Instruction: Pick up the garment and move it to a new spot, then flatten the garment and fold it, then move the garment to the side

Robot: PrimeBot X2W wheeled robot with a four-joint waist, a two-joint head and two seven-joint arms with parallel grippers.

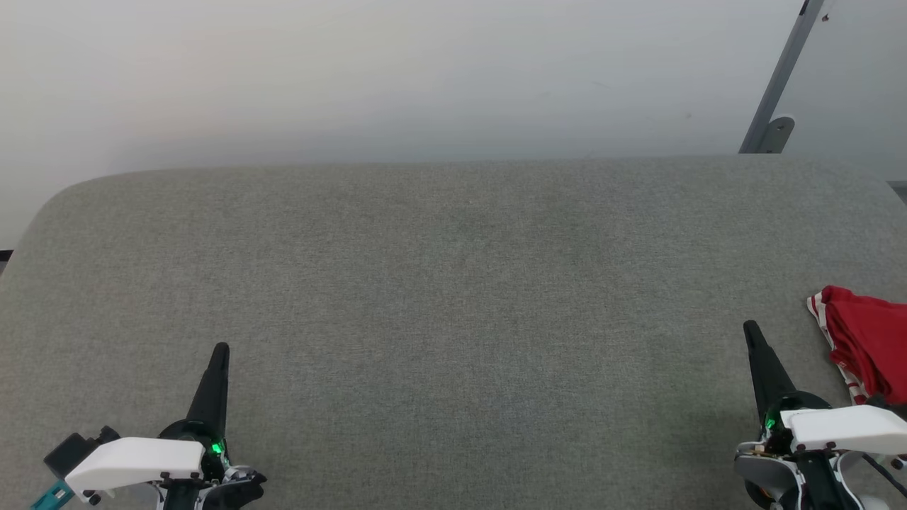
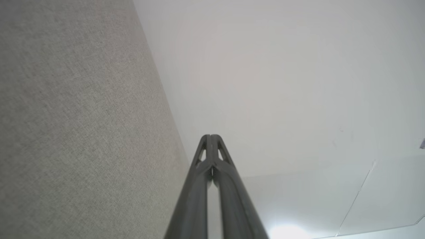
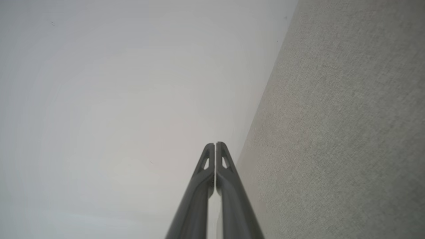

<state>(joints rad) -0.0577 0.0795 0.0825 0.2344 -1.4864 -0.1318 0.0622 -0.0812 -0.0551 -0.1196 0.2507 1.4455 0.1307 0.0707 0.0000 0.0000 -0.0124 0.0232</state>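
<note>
You'll see the shirt [image 1: 868,347] bunched at the table's [image 1: 453,283] right edge, red with red-and-white striped trim. Your left tool [image 1: 221,350] and right tool [image 1: 750,328] are both closed and empty.

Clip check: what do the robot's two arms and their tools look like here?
The left tool and right tool each have two long dark fingers that taper to a point. The wrist views show triangular cut-outs near the tips. Each wrist carries a white cover and a small green light. The left wrist also has a teal part at its outer end.
</note>
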